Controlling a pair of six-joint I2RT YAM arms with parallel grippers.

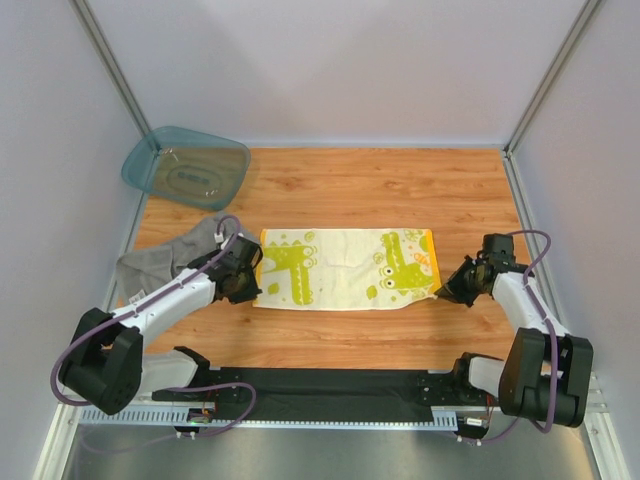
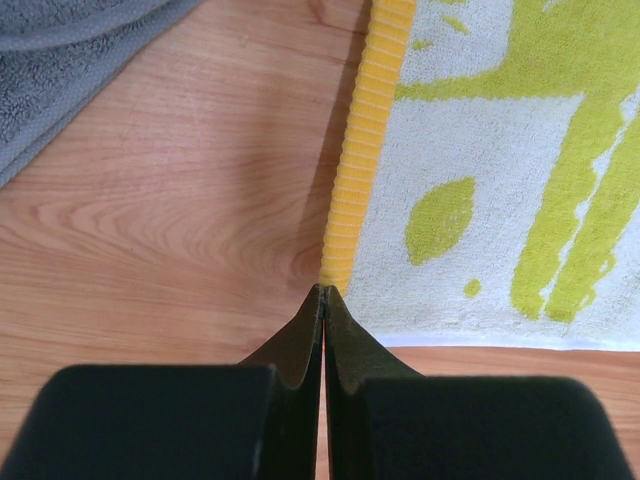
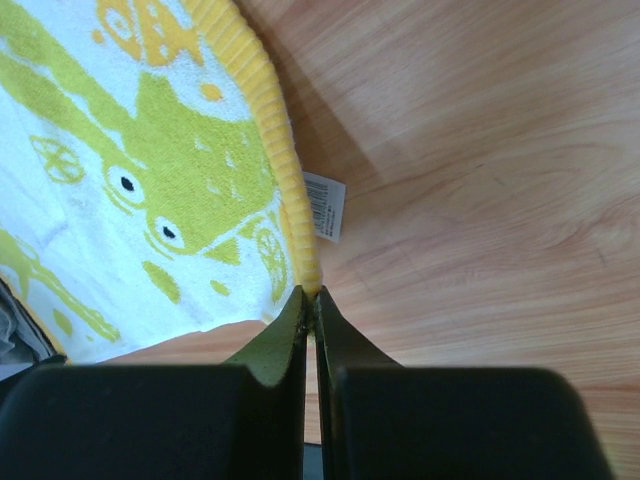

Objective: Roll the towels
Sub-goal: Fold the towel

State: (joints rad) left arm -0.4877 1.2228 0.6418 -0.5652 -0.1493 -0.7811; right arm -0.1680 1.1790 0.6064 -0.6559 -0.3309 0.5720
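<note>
Grippers come first, reached out from the arm bases. The left gripper (image 2: 323,292) has its two fingers pressed tight together on the near left corner of the patterned cloth (image 1: 345,268), right where the ribbed yellow edge ends. The right gripper (image 3: 310,295) is pinched the same way on the near right corner. A small white tag (image 3: 325,205) sticks out from the yellow edge just past it. The patterned cloth lies spread flat in the middle of the table (image 1: 380,190), with its long side going left to right. It is white with lime green animal shapes and has a yellow strip down each short end. A few soft wrinkles show in its middle. Its near edge bends back toward the right corner, with bare wood between it and the arm bases. The grey towel (image 1: 165,262) lies in a crumpled heap to the left, by the table's left edge, with a strip of wood between it and the patterned cloth. Behind the cloth there is a wide stretch of bare wood. The teal tub (image 1: 185,168) sits at the far left corner.
</note>
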